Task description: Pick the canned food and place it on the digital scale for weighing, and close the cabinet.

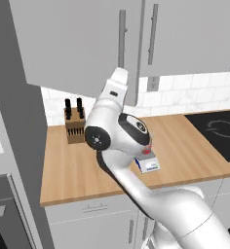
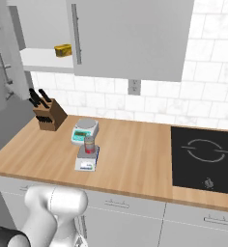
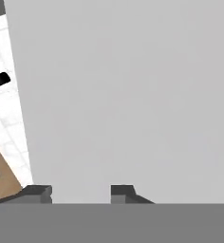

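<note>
The can [image 2: 89, 144] has a red label and a silver top. The scale [image 2: 86, 158] under it has a dark blue-grey platform and white body. The cabinet [image 2: 135, 34] is flat light grey, the surface [image 2: 135, 154] pale wood grain, the wall tiles [image 2: 212, 96] white. The knife block [image 2: 49, 117] is brown with black handles.

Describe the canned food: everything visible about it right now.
The canned food is a small cylindrical tin with a red label and a silvery top rim. It looks like metal. It stands upright on the dark blue-grey platform of the digital scale, near the front of the wooden counter. A second scale with a round plate sits just behind it, apart from the can. Nothing but the platform touches it. In the left base view the arm hides most of it.
</note>
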